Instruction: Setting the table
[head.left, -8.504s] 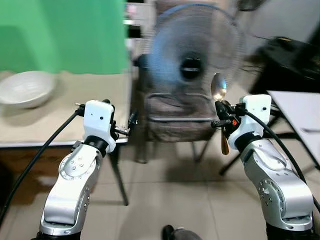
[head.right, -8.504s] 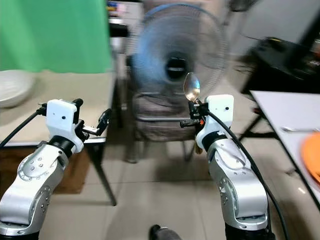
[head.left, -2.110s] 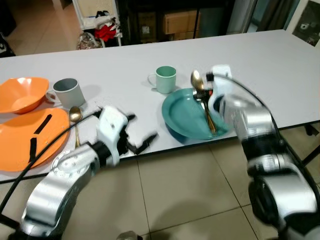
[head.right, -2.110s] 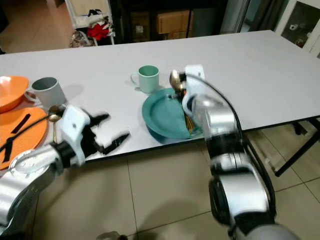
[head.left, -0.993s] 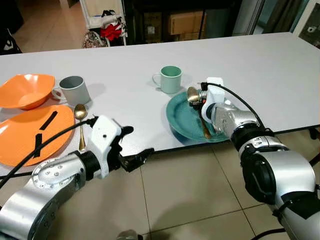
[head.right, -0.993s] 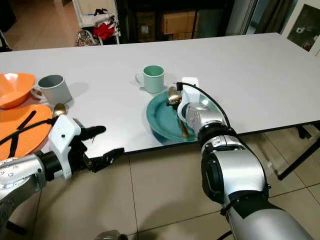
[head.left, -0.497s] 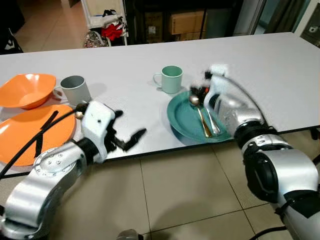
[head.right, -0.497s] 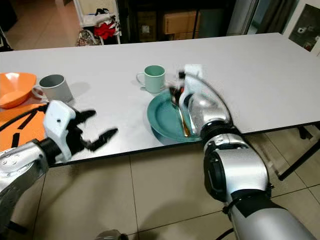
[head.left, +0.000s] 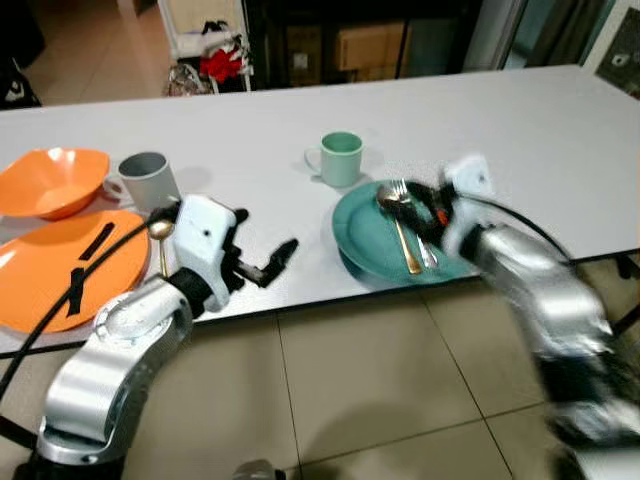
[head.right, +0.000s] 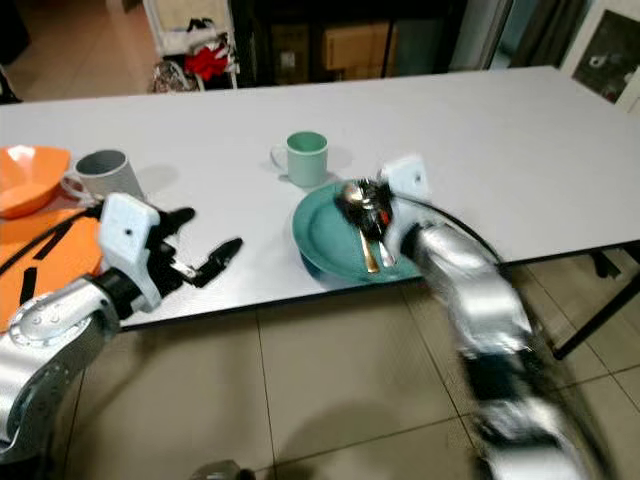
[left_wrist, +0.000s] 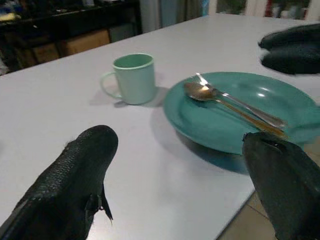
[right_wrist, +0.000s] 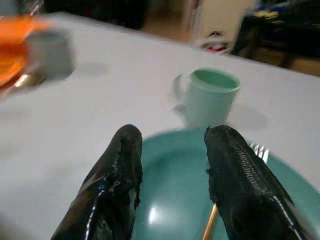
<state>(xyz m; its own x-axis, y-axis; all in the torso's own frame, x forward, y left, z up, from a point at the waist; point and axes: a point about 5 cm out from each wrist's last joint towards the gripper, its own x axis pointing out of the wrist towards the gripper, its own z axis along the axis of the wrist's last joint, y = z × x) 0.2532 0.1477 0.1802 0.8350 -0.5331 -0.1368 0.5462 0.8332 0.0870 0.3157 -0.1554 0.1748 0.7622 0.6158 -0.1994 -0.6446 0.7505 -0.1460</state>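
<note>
The spoon (head.left: 397, 226) lies on the teal plate (head.left: 362, 234) beside a fork (head.left: 418, 232), just below the right claw (right_wrist: 172, 170), whose fingers gape empty; the left claw (head.left: 262, 261) hovers wide over the desk (head.left: 260, 160) edge

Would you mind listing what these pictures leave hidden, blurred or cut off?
- Right arm: motion-blurred in both eye views, so its outline is smeared.
- Right gripper: its fingers hide part of the teal plate in the right wrist view; spoon's handle partly covered there.
- Orange plate: cut off by the left edge in the eye views.
- Grey mug: blurred in the right wrist view.
</note>
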